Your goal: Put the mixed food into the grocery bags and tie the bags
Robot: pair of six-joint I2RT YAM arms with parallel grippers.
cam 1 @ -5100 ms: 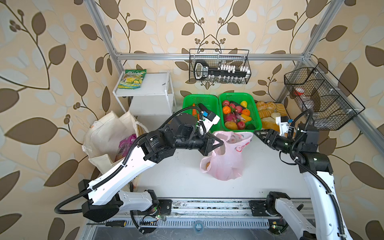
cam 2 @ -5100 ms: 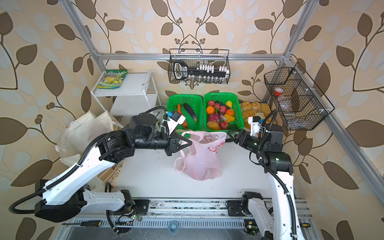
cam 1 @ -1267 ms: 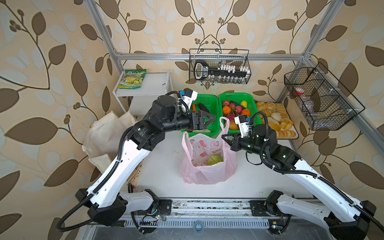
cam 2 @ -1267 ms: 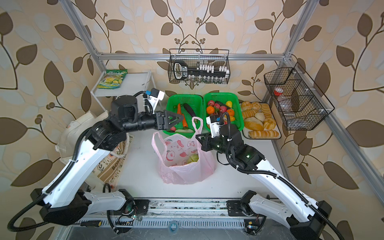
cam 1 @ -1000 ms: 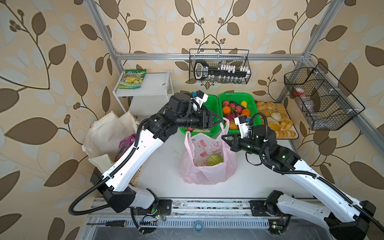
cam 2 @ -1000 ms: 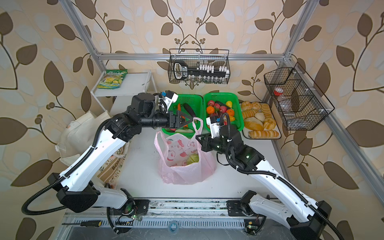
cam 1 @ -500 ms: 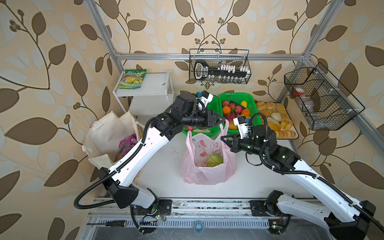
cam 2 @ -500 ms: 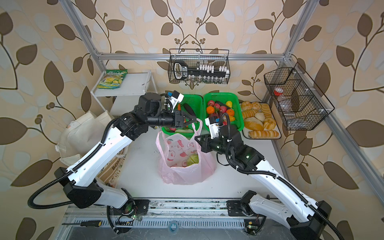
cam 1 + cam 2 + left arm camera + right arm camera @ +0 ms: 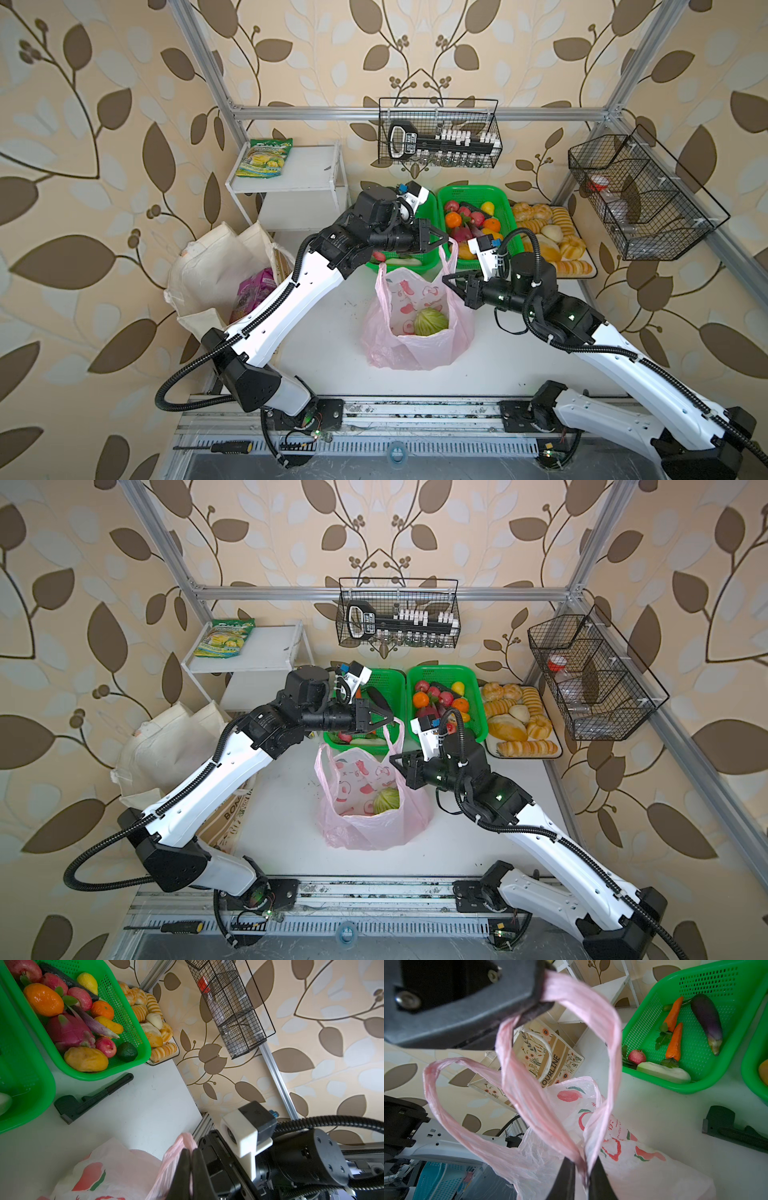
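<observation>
The pink grocery bag (image 9: 415, 345) (image 9: 365, 829) stands open mid-table with a green cabbage (image 9: 431, 322) (image 9: 386, 800) inside. My left gripper (image 9: 446, 242) (image 9: 392, 720) (image 9: 191, 1150) is shut on the top of its raised right handle (image 9: 612, 1028). My right gripper (image 9: 445, 280) (image 9: 392, 759) (image 9: 582, 1162) pinches the same handle at its base, jaws slightly apart with the plastic between them. The other handle (image 9: 438, 1088) hangs loose. The cream tote (image 9: 208, 270) (image 9: 550, 1059) stands at the left, with a purple packet (image 9: 253, 286) showing inside it.
Two green baskets (image 9: 503, 195) of fruit and vegetables and a bread tray (image 9: 592, 270) stand behind the bag. A black wrench-like tool (image 9: 91, 1099) lies before the baskets. A white shelf (image 9: 311, 174) holds a yellow-green snack packet (image 9: 264, 160). Wire baskets (image 9: 436, 137) (image 9: 640, 195) hang on the frame.
My left gripper moved forward to the raised handle and shut on it. My right arm moved left, and its jaws have closed most of the way round the handle.
</observation>
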